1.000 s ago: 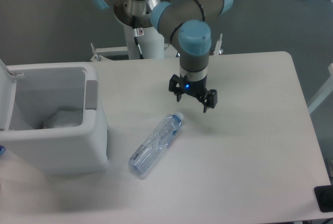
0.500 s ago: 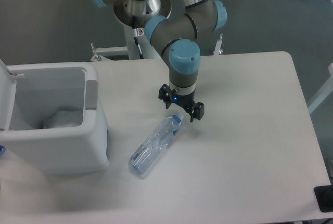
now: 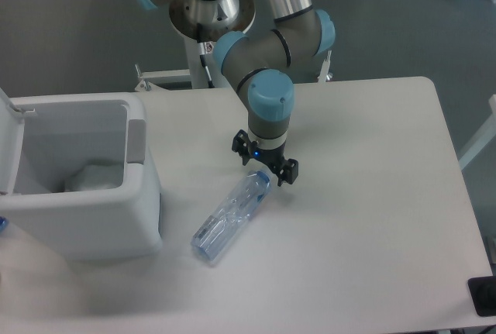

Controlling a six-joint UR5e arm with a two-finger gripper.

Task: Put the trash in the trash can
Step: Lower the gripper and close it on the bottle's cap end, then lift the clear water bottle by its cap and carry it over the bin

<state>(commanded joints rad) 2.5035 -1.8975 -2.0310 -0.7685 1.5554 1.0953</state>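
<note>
Broadly, the white counter (image 3: pixel 372 218) carries the trash can (image 3: pixel 77 194) at its left edge, lid up, with the crumpled wrapper (image 3: pixel 93 177) inside. Near the counter's middle, the water bottle (image 3: pixel 231 215) lies on its side, blue cap toward the far edge. The pincer (image 3: pixel 264 165) hangs spread just over the cap.

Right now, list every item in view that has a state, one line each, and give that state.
Clear plastic water bottle with a blue cap: lying on its side on the white table, capped, not gripped.
Large white boxy plastic trash can: lid up, open.
Crumpled clear plastic wrapper: inside the trash can.
Black two-finger claw: open, fingers pointing down, just above the bottle's cap end.
</note>
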